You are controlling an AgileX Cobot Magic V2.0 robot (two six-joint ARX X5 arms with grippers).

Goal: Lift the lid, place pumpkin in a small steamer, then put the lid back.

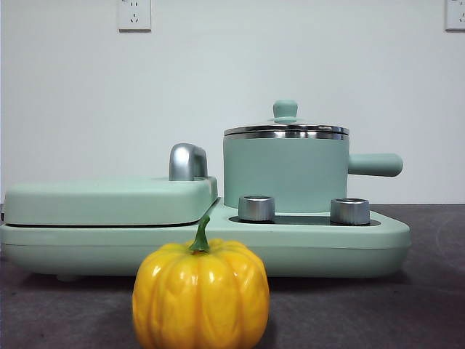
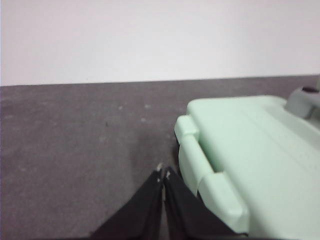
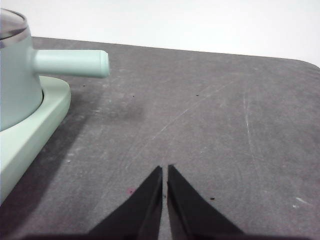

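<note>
Ahead, the pumpkin (image 1: 200, 294) sits on the counter (image 1: 429, 291) before the base (image 1: 290, 247); the lid (image 1: 285, 128) caps the steamer (image 1: 285, 174). My left claw (image 2: 163, 172), clenched, hangs beside the grill cover (image 2: 250, 150). My right claw (image 3: 164, 170), clenched, faces open counter.

wide mint-green base unit (image 1: 218, 251) on dark grey worktop (image 1: 429, 291) | flat mint-green rectangular grill cover (image 1: 109, 200) with steel handle (image 1: 187, 161) | two steel dials (image 1: 256, 208) | white wall sockets (image 1: 134, 14)
</note>
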